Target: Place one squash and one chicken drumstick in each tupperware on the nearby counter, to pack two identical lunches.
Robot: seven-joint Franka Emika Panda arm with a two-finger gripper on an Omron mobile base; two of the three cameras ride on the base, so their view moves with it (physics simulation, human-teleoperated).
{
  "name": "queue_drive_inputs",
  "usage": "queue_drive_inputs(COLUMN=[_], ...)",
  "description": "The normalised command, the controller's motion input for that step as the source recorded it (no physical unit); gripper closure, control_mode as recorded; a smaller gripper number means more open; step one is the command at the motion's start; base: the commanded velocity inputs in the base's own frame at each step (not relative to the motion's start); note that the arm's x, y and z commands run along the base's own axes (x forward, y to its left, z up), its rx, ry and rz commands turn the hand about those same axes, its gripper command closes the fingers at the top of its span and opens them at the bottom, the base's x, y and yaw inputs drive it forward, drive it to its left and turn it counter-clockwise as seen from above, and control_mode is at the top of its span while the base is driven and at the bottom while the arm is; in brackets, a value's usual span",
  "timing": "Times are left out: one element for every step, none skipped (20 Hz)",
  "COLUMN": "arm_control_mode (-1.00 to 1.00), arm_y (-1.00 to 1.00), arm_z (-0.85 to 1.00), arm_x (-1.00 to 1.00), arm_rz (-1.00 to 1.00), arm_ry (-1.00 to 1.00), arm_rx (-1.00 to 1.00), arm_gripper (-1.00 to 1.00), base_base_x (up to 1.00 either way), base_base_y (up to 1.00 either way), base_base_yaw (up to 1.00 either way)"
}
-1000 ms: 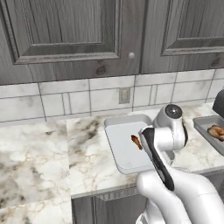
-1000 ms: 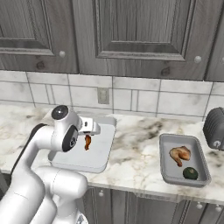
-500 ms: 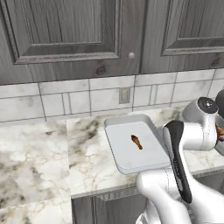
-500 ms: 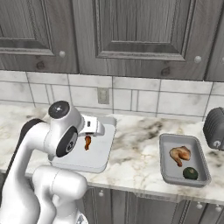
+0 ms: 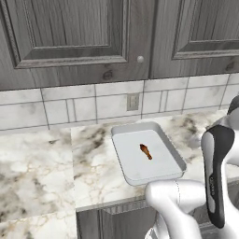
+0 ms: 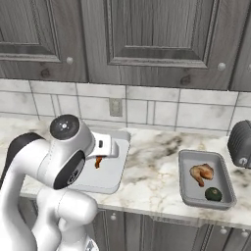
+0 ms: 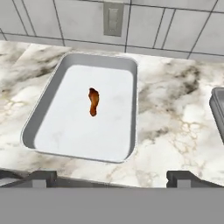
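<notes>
A slim orange-brown chicken drumstick [image 7: 93, 101] lies alone in the larger pale tupperware [image 7: 65, 127] on the marble counter [image 7: 175, 113]. My gripper [image 7: 111, 178] hovers open over the counter's front edge, short of that tray, with nothing between its fingertips [image 7: 43, 176]. The left base view shows the same drumstick [image 5: 145, 151] in the pale tupperware [image 5: 135, 167]. In the right base view my arm hides part of the pale tupperware [image 6: 110, 174]. To its right, the smaller grey tupperware [image 6: 195, 192] holds a plump golden drumstick [image 6: 202, 172] and a round dark green squash [image 6: 212, 193].
A grey slotted toaster [image 6: 241, 144] stands at the far right against the tiled wall. A wall outlet [image 7: 113, 19] sits behind the pale tray. Dark panelled cabinets hang above. The grey tray's edge [image 7: 217, 109] shows at the hand view's right side.
My arm has swung back and to the right, away from over the pale tray, uncovering the drumstick lying in it. The gripper stays open.
</notes>
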Motion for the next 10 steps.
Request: queue_drive_inputs(arm_control_mode=[-1.00,1.00,1.00,1.00,1.00,1.00,1.00,1.00,1.00,1.00], arm_y=[0.33,0.00,0.00,0.00,0.00,0.00,0.00,0.00,0.00,0.00], arm_z=[-0.27,0.00,0.00,0.00,0.00,0.00,0.00,0.00,0.00,0.00], arm_x=[-0.90,0.00,0.00,0.00,0.00,0.00,0.00,0.00,0.00,0.00], arm_rz=[-0.02,0.00,0.00,0.00,0.00,0.00,0.00,0.00,0.00,0.00], arm_ry=[-0.17,0.00,0.00,0.00,0.00,0.00,0.00,0.00,0.00,0.00], arm_rx=[-0.11,0.00,0.00,0.00,0.00,0.00,0.00,0.00,0.00,0.00], arm_gripper=[-1.00,-1.00,-1.00,-1.00,-1.00,-1.00,-1.00,-1.00,-1.00,-1.00], base_base_x=[0.00,-1.00,-1.00,-1.00,-1.00,-1.00,-0.99,-0.94,-0.81,-0.73], base_base_y=[0.00,0.29,0.26,0.19,0.14,0.03,0.00,0.00,0.00,-0.01], base_base_yaw=[0.00,-0.06,-0.07,-0.07,-0.07,-0.06,-0.05,-0.05,-0.03,-0.03])
